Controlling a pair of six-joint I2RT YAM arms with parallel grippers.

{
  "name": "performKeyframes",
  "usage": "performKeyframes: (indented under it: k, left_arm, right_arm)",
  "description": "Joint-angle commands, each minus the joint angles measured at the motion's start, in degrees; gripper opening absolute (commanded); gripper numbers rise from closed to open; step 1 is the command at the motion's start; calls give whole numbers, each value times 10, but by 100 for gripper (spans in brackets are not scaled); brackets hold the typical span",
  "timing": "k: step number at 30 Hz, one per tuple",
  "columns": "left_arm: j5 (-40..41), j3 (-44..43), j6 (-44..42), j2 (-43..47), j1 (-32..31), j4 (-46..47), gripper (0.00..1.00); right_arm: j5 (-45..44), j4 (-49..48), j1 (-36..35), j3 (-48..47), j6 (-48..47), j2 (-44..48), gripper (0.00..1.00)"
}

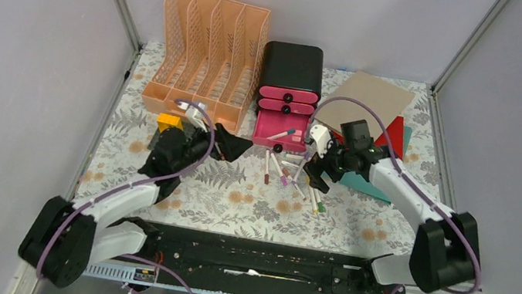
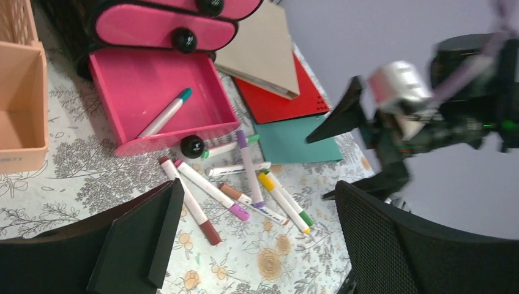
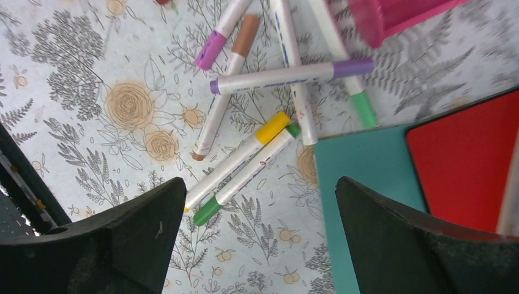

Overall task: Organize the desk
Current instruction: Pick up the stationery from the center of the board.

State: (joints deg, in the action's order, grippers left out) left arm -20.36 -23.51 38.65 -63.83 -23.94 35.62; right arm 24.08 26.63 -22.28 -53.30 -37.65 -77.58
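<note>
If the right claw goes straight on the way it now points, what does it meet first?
The right claw is open and points down at the desk; it would most likely meet the yellow-capped marker first, with the green-capped marker beside it. Depth is unclear.

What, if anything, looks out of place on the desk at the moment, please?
Loose markers lie scattered and crisscrossed on the desk in front of the open pink drawer, which holds only one marker. Beside them, the tan, red and teal folders sit in an uneven, fanned pile.
</note>
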Motion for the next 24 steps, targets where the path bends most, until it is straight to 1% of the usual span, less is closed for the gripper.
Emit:
performKeyframes:
  k: [1,7,13,15,16,17,18,19,21,24]
  left_arm:
    - [9,24,6,73,1,0,99]
    - [32,54,-4,133,1,-35,99]
    - [48,72,-14,165,1,-56,99]
    - [49,76,-15,172,1,-57,99]
    - [50,77,-16,173,2,-58,99]
    - [50,77,-16,174,2,-59,99]
    - [50,78,-17,175,2,-62,99]
    - [49,78,-18,178,2,-64,99]
    - [51,78,-18,182,2,-68,99]
    - [56,81,-21,191,3,-75,99]
  right_arm:
    - [-17,50,4,-42,26,-56,100]
    - [-56,68,4,-55,36,-121,100]
    - [-40,77,4,-54,31,-120,100]
    - [-33,82,4,-58,33,-126,92]
    - [-31,86,4,-62,35,-132,85]
    - [-31,91,4,-66,38,-139,76]
    - [-34,95,4,-71,42,-147,62]
    - [-36,100,4,-75,46,-156,55]
    - [-44,104,5,-79,51,-170,48]
    - [-53,104,4,-80,58,-182,44]
